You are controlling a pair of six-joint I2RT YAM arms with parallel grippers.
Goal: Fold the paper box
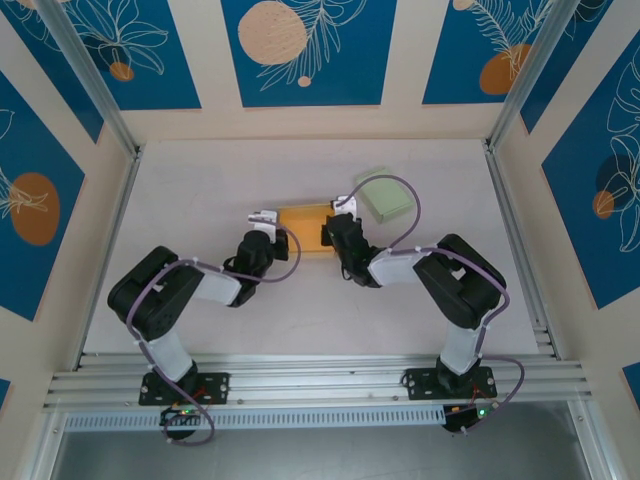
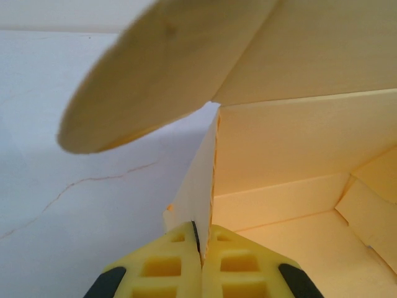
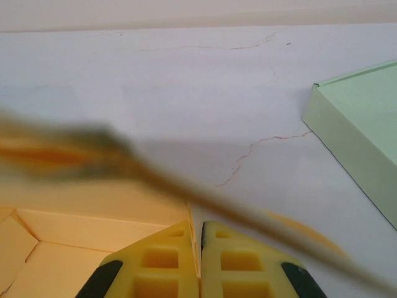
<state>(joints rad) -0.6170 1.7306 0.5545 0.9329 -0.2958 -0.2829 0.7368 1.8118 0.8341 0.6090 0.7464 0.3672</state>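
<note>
The yellow paper box (image 1: pixel 303 231) lies open mid-table between both arms. My left gripper (image 1: pixel 262 222) is shut on the box's left side wall (image 2: pixel 200 186), its yellow fingers (image 2: pixel 170 267) pinching the thin card. A rounded flap (image 2: pixel 155 68) arches overhead in the left wrist view, and the box's inside (image 2: pixel 298 248) opens to the right. My right gripper (image 1: pixel 340 212) is shut on the box's right wall (image 3: pixel 193 231). A blurred flap edge (image 3: pixel 186 186) crosses diagonally in front of the right wrist camera, with the box's interior (image 3: pixel 74 248) at lower left.
A pale green box (image 1: pixel 386 196) (image 3: pixel 363 130) sits just behind and right of the right gripper. The white tabletop (image 1: pixel 200 180) has a thin red crack line (image 3: pixel 248 155). Aluminium rails (image 1: pixel 110 240) border the table on both sides.
</note>
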